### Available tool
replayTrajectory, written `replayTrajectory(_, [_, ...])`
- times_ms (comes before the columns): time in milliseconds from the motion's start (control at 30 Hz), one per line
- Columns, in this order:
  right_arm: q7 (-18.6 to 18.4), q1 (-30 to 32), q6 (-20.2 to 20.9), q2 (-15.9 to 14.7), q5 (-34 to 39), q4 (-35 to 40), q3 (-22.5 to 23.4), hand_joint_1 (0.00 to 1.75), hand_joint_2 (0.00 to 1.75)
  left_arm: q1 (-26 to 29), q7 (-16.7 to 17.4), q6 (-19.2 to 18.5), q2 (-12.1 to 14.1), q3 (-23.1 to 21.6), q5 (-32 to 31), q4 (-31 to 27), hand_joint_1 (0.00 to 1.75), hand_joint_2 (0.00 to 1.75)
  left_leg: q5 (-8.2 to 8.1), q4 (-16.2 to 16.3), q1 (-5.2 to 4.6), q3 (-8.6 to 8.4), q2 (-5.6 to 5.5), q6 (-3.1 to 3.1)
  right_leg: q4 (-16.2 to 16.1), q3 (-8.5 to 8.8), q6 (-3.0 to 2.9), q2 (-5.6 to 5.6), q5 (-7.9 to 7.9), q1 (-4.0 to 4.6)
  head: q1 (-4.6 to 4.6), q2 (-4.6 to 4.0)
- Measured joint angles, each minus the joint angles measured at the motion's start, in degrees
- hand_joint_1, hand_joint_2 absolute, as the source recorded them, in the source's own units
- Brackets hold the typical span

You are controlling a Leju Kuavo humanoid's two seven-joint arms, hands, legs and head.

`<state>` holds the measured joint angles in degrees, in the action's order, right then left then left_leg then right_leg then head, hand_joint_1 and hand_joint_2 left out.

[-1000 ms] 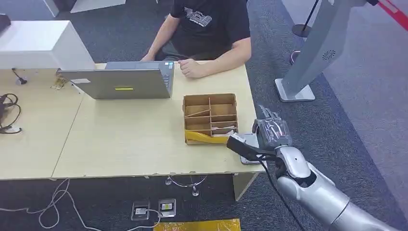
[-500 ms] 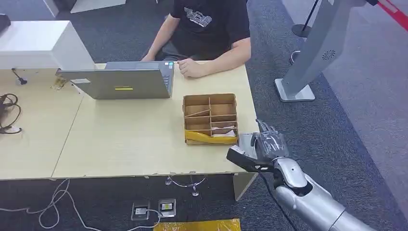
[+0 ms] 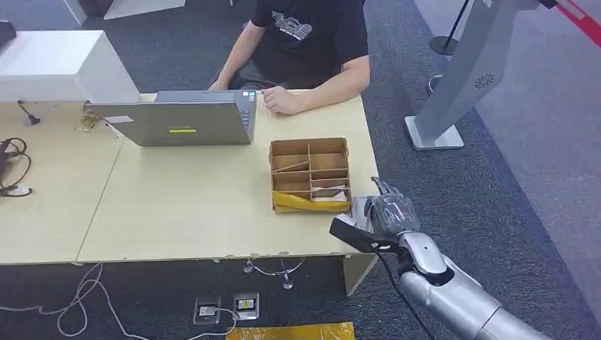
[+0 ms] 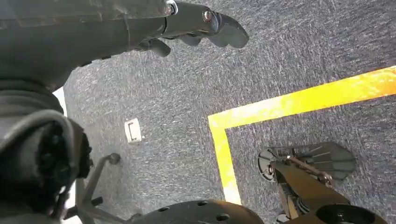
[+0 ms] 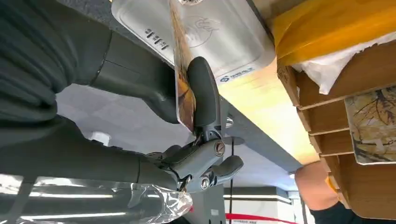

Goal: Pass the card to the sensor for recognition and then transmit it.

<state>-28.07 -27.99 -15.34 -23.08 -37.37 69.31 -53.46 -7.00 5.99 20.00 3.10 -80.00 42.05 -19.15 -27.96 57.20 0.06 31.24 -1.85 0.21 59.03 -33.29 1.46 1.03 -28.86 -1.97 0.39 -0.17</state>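
Note:
My right hand [image 3: 386, 214] hovers at the table's front right corner, over the white card sensor [image 3: 361, 207], which it mostly hides. In the right wrist view the thumb and a dark finger [image 5: 204, 93] pinch a thin card [image 5: 183, 74] with an orange-brown print, seen edge-on just above the sensor [image 5: 219, 37]. Whether the card touches the sensor I cannot tell. My left hand [image 4: 196, 25] hangs above grey carpet, fingers loosely apart, holding nothing.
A cardboard divider box [image 3: 310, 173] with yellow tape and cards [image 5: 373, 121] inside stands just beyond the sensor. A person sits at the far side, a hand [image 3: 283, 100] by a grey laptop [image 3: 177, 120]. A grey stand [image 3: 461, 78] rises at the right; cables [image 3: 14, 166] lie far left.
My right hand has drawn back toward the table's near edge and slightly left, lowering over the sensor with the card still pinched. The person and the box have not moved.

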Motion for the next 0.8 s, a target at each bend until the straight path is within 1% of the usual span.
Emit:
replayTrajectory(100, [-1.1, -0.6, 0.0, 0.0, 0.0, -0.2, -0.2, 1.75, 1.75, 0.0, 0.0, -0.5, 0.0, 0.0, 0.0, 0.0, 0.0, 0.0, 0.0, 0.0, 0.0, -0.01, 0.0, 0.0, 0.0, 0.0, 0.0, 0.01, 0.0, 0.0, -0.02, 0.0])
replayTrajectory(333, [-1.9, -1.0, 0.0, -0.4, 0.0, -0.5, -0.3, 1.75, 1.75, 0.0, 0.0, -0.7, 0.0, 0.0, 0.0, 0.0, 0.0, 0.0, 0.0, 0.0, 0.0, -0.01, 0.01, 0.0, 0.0, 0.0, -0.01, 0.02, 0.0, 0.0, -0.02, 0.0])
replayTrajectory(500, [-3.2, -1.2, -0.3, -0.9, -0.6, -0.5, -0.2, 1.75, 1.75, 0.0, -0.2, -1.2, 0.0, 0.0, 0.0, 0.0, 0.0, 0.0, 0.0, 0.0, 0.0, 0.0, 0.01, 0.0, 0.0, 0.0, -0.01, 0.02, 0.01, 0.0, 0.0, 0.0])
replayTrajectory(567, [-5.0, -2.0, 2.1, -1.4, -2.5, -0.3, -0.2, 1.75, 1.75, 0.0, -0.2, -1.4, 0.0, 0.0, 0.0, 0.0, 0.0, 0.0, 0.0, 0.0, -0.01, 0.0, 0.02, 0.0, 0.0, 0.0, -0.01, 0.05, 0.02, -0.01, -0.02, 0.0])
replayTrajectory(667, [-8.8, -4.7, 6.1, -3.1, -6.4, 1.2, -0.2, 1.75, 1.75, 0.0, -0.4, -1.3, 0.0, 0.0, 0.0, 0.0, 0.0, 0.0, 0.0, 0.1, -0.01, 0.0, 0.06, 0.0, 0.0, 0.0, -0.03, 0.06, 0.05, -0.01, -0.02, 0.0])
replayTrajectory(800, [-11.1, -9.3, 11.6, -5.6, -8.4, 5.1, 0.4, 1.75, 1.75, 0.1, -0.7, -1.2, 0.1, 0.1, 0.2, 0.1, 0.0, 0.0, 0.01, 0.1, -0.01, -0.01, 0.08, 0.0, 0.0, 0.0, 0.0, 0.08, 0.08, 0.0, 0.0, 0.0])
